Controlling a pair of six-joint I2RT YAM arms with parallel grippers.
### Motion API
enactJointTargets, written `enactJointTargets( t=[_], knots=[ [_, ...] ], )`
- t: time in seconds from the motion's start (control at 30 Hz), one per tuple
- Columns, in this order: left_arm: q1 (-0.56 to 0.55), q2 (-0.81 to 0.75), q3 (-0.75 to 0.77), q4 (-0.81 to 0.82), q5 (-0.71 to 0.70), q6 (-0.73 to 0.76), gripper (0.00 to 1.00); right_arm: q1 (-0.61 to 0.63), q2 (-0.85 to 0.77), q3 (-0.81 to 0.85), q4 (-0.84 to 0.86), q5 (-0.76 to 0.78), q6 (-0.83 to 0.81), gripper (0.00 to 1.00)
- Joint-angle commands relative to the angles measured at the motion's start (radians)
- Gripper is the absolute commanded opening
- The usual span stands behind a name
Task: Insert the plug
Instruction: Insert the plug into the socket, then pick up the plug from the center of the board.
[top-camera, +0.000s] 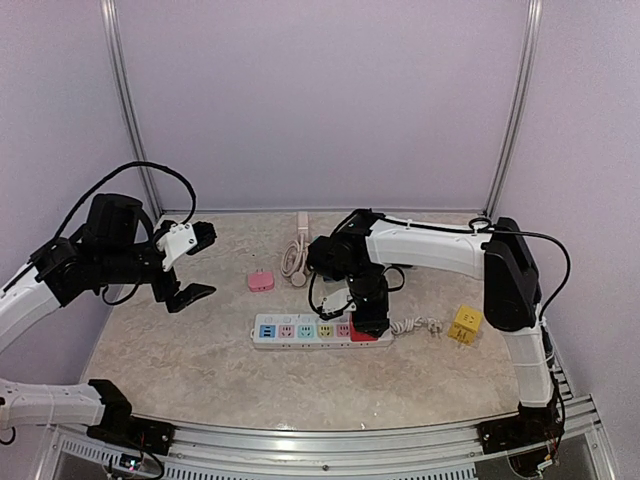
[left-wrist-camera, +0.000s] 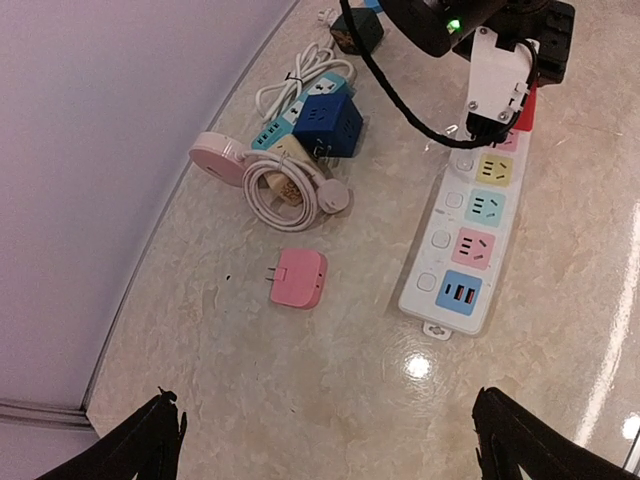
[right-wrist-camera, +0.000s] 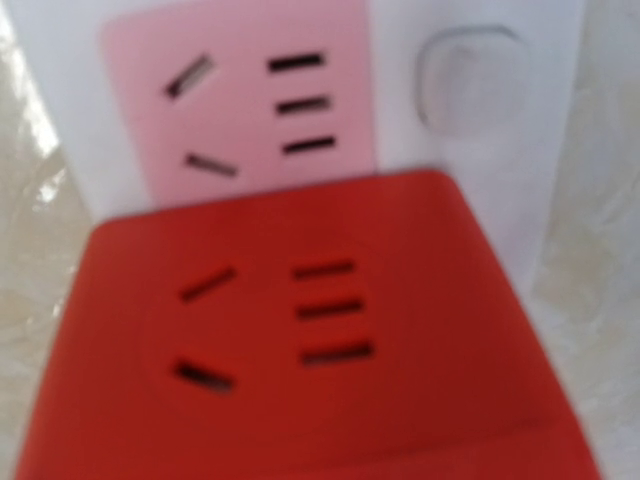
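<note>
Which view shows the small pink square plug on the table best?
The left wrist view: the small pink square plug appears large, prongs visible. The top external view shows only a tiny pink patch; the right wrist view misses it.

The top camera overlooks the power strip (top-camera: 300, 330) from the front, the left wrist camera sees it obliquely from afar, and the right wrist camera sits close above it.

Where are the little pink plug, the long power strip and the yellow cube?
pink plug (left-wrist-camera: 300, 278): left wrist view, its top face.
power strip (left-wrist-camera: 433, 262): left wrist view, its white casing.
yellow cube (top-camera: 464, 323): top external view, its top face.
</note>
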Motion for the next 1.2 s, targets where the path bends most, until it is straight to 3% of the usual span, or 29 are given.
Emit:
enactJointTargets(
  t=[0.0, 0.1, 0.13, 0.17, 0.2, 0.23, 0.5, 0.7, 0.77, 0.83, 0.93, 1.07, 1.17],
  knots=[
    [-0.008, 0.004, 0.013, 0.011, -0.007, 0.012, 0.99, 0.007, 0.135, -0.078, 0.005, -0.002, 0.067, 0.26],
    [-0.009, 0.004, 0.012, 0.012, -0.006, 0.012, 0.99, 0.009, 0.107, -0.049, 0.011, 0.082, 0.109, 0.41],
    [-0.008, 0.003, 0.012, 0.013, -0.005, 0.014, 0.99, 0.009, 0.094, -0.04, 0.016, 0.114, 0.122, 0.61],
    [-0.009, 0.003, 0.011, 0.013, -0.004, 0.014, 0.99, 0.012, 0.081, -0.029, 0.02, 0.141, 0.131, 0.7],
    [-0.009, 0.002, 0.01, 0.012, -0.004, 0.015, 0.99, 0.014, 0.064, -0.02, 0.026, 0.162, 0.134, 0.94],
    [-0.01, 0.001, 0.01, 0.01, -0.004, 0.015, 0.99, 0.018, 0.048, -0.011, 0.036, 0.183, 0.135, 0.99],
    [-0.012, -0.01, 0.009, 0.0, -0.002, 0.015, 0.99, 0.043, -0.182, -0.05, 0.151, 0.15, 0.133, 1.0],
    [-0.014, -0.033, -0.016, 0.01, 0.002, 0.007, 0.99, -0.007, -0.583, -0.335, 0.444, 0.137, 0.349, 1.0],
    [-0.018, -0.043, -0.026, 0.018, 0.004, 0.006, 0.99, -0.053, -0.726, -0.46, 0.569, 0.147, 0.478, 1.0],
    [-0.026, -0.047, -0.035, 0.025, 0.0, 0.004, 0.99, -0.116, -0.86, -0.616, 0.639, 0.262, 0.675, 1.0],
    [-0.044, -0.058, -0.052, 0.044, -0.009, -0.008, 0.99, -0.258, -1.039, -0.806, 0.618, 0.409, 1.038, 1.0],
    [-0.078, -0.072, -0.08, 0.051, -0.025, -0.019, 0.99, -0.489, -1.143, -0.977, 0.65, 0.137, 1.152, 1.0],
    [-0.087, -0.087, -0.099, 0.063, -0.03, -0.037, 0.99, -0.592, -1.081, -1.022, 0.613, 0.11, 1.203, 1.0]
  ],
)
